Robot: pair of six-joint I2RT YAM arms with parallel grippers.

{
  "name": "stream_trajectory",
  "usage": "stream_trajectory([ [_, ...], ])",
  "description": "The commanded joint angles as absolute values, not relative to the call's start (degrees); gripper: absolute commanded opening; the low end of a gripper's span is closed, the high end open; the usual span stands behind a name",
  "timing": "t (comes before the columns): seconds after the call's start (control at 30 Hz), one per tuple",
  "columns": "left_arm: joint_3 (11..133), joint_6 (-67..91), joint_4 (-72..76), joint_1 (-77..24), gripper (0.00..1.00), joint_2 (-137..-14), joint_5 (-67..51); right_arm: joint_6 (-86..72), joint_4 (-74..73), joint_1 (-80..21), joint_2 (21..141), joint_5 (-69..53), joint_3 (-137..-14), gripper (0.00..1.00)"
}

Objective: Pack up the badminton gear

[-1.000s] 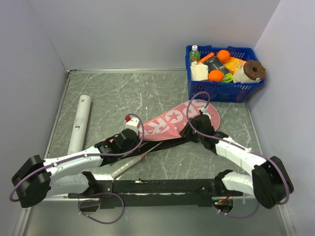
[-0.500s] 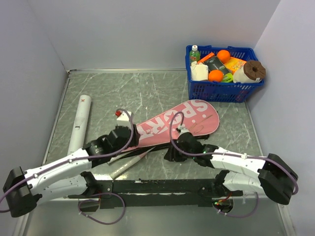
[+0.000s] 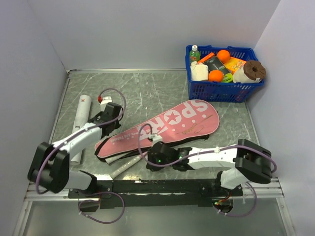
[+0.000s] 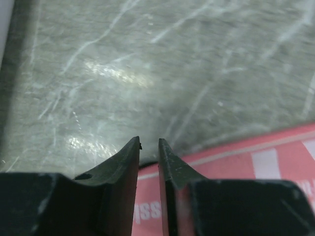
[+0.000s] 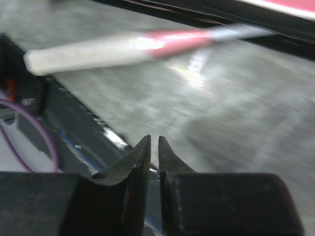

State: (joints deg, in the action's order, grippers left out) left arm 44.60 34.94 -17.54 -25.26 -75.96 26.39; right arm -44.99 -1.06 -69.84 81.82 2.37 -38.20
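Observation:
The pink racket-shaped bag (image 3: 167, 129) with white lettering lies diagonally across the table. Its edge shows in the left wrist view (image 4: 256, 152). A pale racket handle (image 3: 125, 166) sticks out from under the bag's near edge and appears blurred in the right wrist view (image 5: 98, 49). The white tube (image 3: 81, 123) lies at the left. My left gripper (image 3: 109, 127) (image 4: 149, 142) is slightly open and empty, just above the bag's narrow left end. My right gripper (image 3: 148, 160) (image 5: 153, 140) is shut and empty, low over the table beside the handle. The shuttlecock is out of view.
A blue basket (image 3: 224, 91) of groceries stands at the back right. A black rail (image 3: 162, 186) runs along the table's near edge and shows in the right wrist view (image 5: 59, 118). Grey walls close in the left, back and right.
My left gripper has swung left and farther away, uncovering the bag's narrow end. My right gripper has moved left along the bag's near edge toward the racket handle.

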Motion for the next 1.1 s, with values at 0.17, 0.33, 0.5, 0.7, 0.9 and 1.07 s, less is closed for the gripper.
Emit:
stream_trajectory([
  [0.17, 47.46, 35.95, -18.64, -20.57, 0.23, -86.30, 19.43, -41.05, -0.97, -74.97, 92.97, 8.26, -48.07, 0.08],
  [0.33, 45.36, 36.74, -17.76, -20.57, 0.22, -87.45, 16.00, -40.34, -0.62, -76.02, 96.94, 8.79, -50.97, 0.07],
  [0.5, 44.38, 37.96, -17.93, -20.57, 0.21, -88.77, 14.94, -38.76, -0.18, -75.85, 100.54, 10.72, -54.14, 0.06],
  [0.7, 43.51, 38.93, -17.67, -21.18, 0.18, -90.88, 14.06, -38.67, 2.02, -75.85, 104.58, 11.95, -56.95, 0.00],
  [0.9, 43.16, 39.20, -18.98, -23.55, 0.18, -90.70, 13.27, -39.46, 4.39, -75.76, 107.05, 20.20, -59.24, 0.00],
  [1.07, 41.22, 39.81, -18.81, -24.26, 0.18, -89.56, 12.57, -40.25, 5.53, -74.36, 109.86, 26.18, -62.57, 0.00],
])
